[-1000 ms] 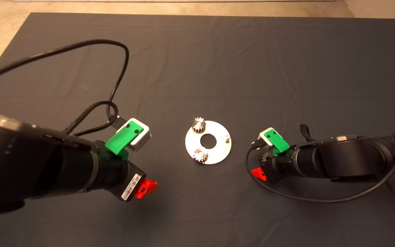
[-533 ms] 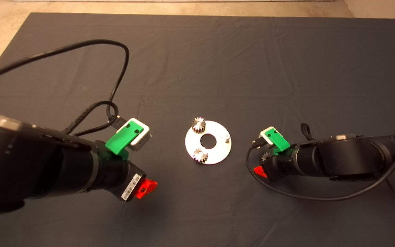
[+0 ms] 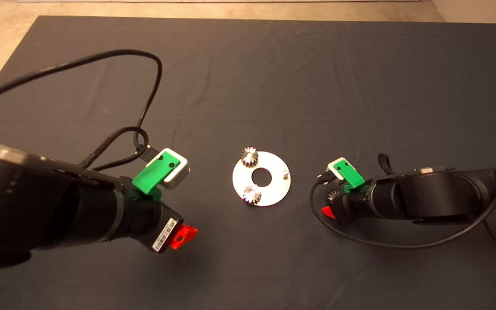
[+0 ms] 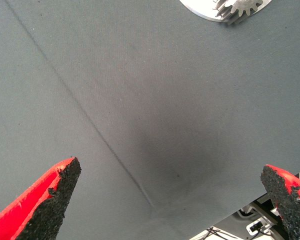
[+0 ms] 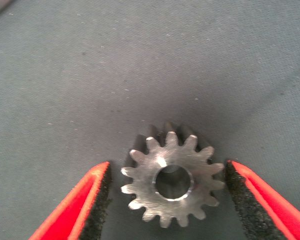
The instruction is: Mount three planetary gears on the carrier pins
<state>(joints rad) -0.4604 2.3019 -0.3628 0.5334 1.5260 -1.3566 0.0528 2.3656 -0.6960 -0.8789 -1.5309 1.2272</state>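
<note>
Here the table (image 3: 274,64) carries the disc (image 3: 274,191) near the middle of its near half, with two gears (image 3: 249,156) seated on pins and one pin (image 3: 286,173) bare on the side toward the right edge. The left end effector (image 3: 183,234) hangs open over bare mat toward the near left. The right end effector (image 5: 165,200), just right of the disc, is closing around the third gear (image 5: 172,182), pads (image 5: 97,200) beside its teeth, not touching.
</note>
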